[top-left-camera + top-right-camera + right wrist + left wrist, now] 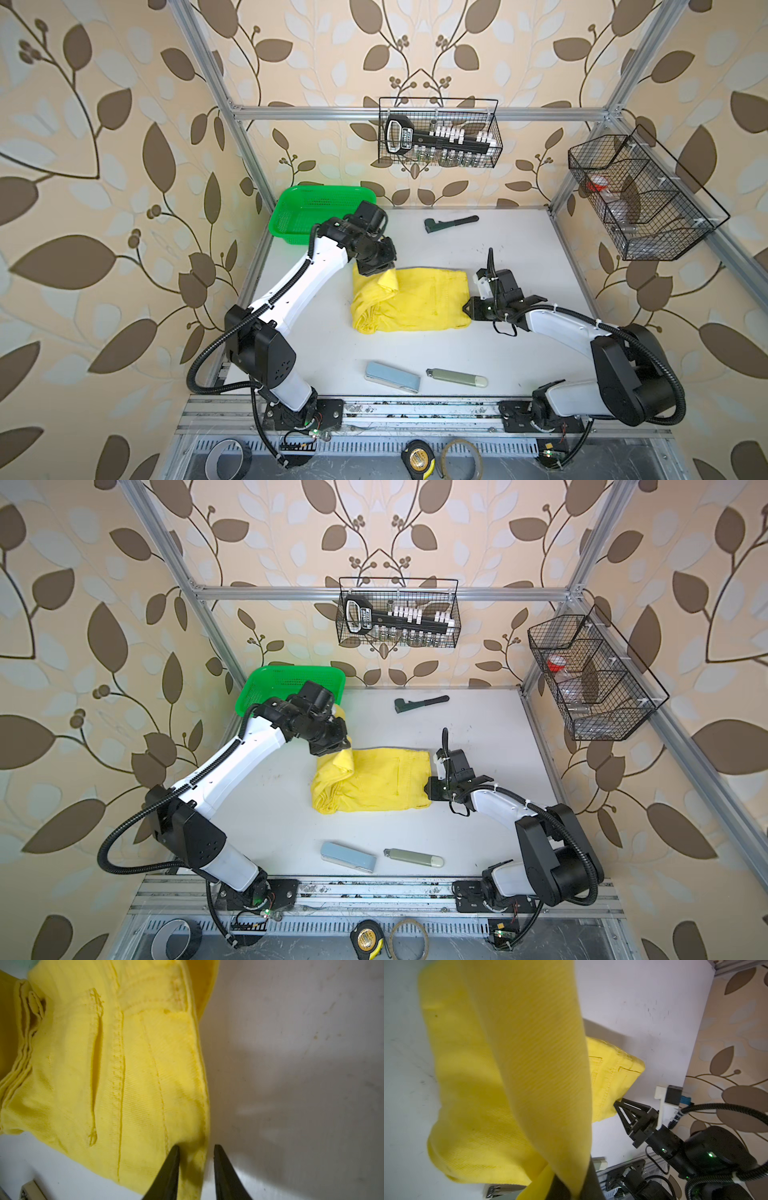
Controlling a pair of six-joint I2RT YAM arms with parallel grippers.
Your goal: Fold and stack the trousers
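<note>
Folding cleanly needs the right end effector (195, 1148), narrowly spread astride the waistband corner (197, 1138), to clamp before the left end effector (376, 271), pinching a raised fold of the trousers (419, 303) lying mid-bench (478, 257), pulls across.

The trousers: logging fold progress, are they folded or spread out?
Partly folded: the trousers lie as a layered rectangle, but the left gripper holds one end lifted above it.

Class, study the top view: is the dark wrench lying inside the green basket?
No, the wrench lies on the white table, well apart from the green basket.
</note>
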